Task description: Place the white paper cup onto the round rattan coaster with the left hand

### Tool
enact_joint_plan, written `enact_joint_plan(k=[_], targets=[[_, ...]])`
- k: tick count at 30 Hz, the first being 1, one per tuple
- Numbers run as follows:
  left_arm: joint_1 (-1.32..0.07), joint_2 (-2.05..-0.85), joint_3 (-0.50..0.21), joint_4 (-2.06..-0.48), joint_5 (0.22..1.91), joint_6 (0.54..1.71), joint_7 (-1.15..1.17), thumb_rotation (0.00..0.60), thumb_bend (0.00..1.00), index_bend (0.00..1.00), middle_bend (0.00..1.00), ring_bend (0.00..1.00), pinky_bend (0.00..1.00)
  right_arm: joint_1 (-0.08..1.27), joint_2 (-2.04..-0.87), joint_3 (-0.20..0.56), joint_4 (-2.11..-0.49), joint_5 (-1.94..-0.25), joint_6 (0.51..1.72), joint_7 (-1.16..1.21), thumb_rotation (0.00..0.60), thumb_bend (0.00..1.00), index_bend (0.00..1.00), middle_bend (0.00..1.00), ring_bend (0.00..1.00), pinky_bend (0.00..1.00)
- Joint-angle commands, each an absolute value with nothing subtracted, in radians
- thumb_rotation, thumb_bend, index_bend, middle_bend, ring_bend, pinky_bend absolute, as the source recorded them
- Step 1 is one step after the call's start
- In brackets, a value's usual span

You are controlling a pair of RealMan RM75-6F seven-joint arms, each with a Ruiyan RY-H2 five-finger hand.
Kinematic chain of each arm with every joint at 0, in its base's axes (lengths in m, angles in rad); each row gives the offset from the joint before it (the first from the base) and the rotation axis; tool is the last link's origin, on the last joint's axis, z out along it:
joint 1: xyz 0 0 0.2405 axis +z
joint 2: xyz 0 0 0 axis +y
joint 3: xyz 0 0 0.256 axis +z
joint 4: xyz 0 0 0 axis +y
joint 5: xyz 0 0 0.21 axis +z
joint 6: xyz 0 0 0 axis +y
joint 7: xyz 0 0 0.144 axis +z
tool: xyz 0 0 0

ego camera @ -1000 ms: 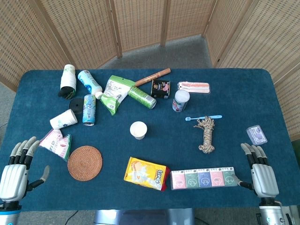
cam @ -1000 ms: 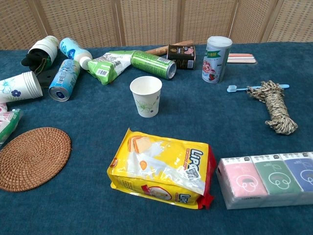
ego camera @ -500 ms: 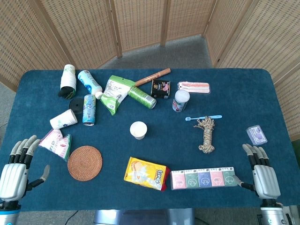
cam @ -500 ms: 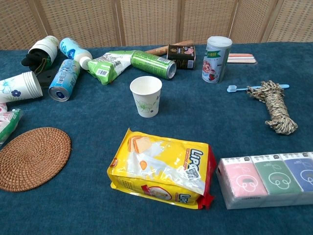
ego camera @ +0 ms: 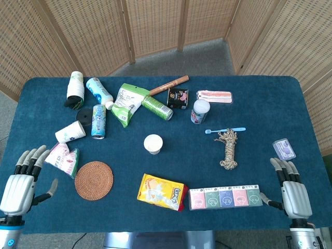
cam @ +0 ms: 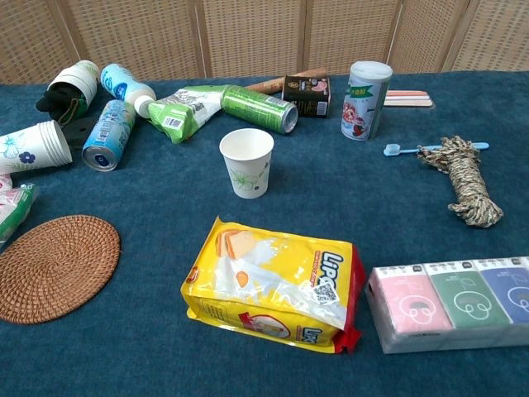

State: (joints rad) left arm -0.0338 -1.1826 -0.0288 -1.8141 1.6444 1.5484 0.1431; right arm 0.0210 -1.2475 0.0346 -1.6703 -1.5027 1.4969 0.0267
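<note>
My left hand (ego camera: 18, 179) hangs spread and empty, left of the round rattan coaster (ego camera: 94, 180). I'd reach past it, gripping the upright white paper cup (ego camera: 153, 143) gently mid-wall.

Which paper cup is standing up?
The white paper cup in the middle of the table stands upright. Another flowery cup lies tipped on its side.

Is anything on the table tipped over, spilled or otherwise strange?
Several containers at the left and back middle lie on their sides: the green can, the blue can, a flowered paper cup and a white bottle. No spill shows. The white cup stands upright, apart from the coaster.
</note>
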Motion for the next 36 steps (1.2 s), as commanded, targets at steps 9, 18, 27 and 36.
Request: enact_joint_plan(k=[9, 18, 27, 36], targets=[[-0.276, -1.056, -0.097, -1.877, 1.512, 1.167, 0.184, 0.458, 0.46, 0.0, 0.0, 0.0, 0.0, 0.011, -1.238, 0.036, -1.664, -1.491, 1.503, 0.039, 0.6, 0.22, 0.0, 0.0, 0.0, 0.0], [-0.483, -1.087, -0.169, -1.843, 1.389, 0.919, 0.191, 0.431, 0.43, 0.0, 0.0, 0.0, 0.0, 0.002, -1.228, 0.039, -1.663, -1.486, 1.513, 0.049, 0.6, 0.22, 0.0, 0.0, 0.0, 0.0], [-0.645, -1.177, -0.203, -1.777, 1.266, 0.781, 0.262, 0.478, 0.36, 0.0, 0.0, 0.0, 0.0, -0.005, -1.222, 0.046, -1.648, -1.472, 1.517, 0.072, 0.6, 0.22, 0.0, 0.0, 0.0, 0.0], [-0.762, -1.336, -0.213, -1.65, 1.167, 0.755, 0.334, 0.496, 0.32, 0.0, 0.0, 0.0, 0.0, -0.025, -1.224, 0.049, -1.614, -1.447, 1.524, 0.12, 0.6, 0.22, 0.0, 0.0, 0.0, 0.0]])
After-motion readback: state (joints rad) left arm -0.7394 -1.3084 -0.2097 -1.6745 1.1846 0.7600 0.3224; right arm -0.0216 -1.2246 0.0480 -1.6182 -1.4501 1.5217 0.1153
